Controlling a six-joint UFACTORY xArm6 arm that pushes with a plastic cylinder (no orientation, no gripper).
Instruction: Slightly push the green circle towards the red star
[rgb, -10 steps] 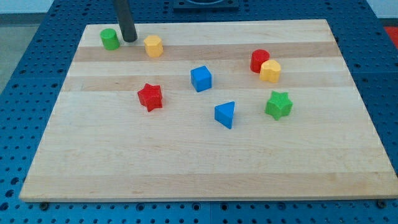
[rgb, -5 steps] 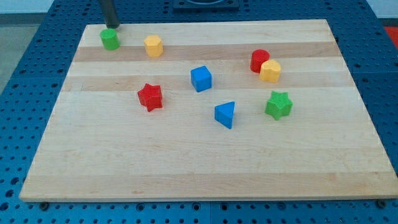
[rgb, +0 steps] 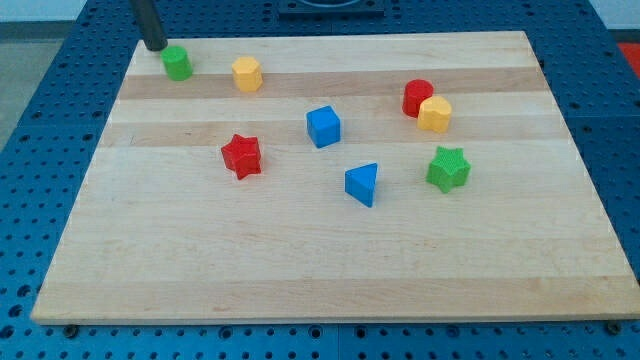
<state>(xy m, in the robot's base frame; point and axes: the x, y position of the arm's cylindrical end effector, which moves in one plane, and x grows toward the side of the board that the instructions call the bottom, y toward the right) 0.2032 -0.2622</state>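
Note:
The green circle (rgb: 178, 63) sits near the board's top left corner. The red star (rgb: 241, 156) lies below and to the right of it, left of the board's middle. My tip (rgb: 154, 46) is at the board's top left edge, just up and left of the green circle, with a small gap between them. The dark rod rises out of the view's top.
A yellow hexagon block (rgb: 246, 74) sits right of the green circle. A blue cube (rgb: 323, 127) and a blue triangle (rgb: 363, 184) lie mid-board. A red cylinder (rgb: 417, 96), a yellow block (rgb: 434, 114) and a green star (rgb: 448, 168) are at the right. The wooden board (rgb: 330, 270) rests on a blue pegboard.
My tip has moved left, from between the green circle and the yellow hexagon, past the top of the circle, to its upper left. No block has moved.

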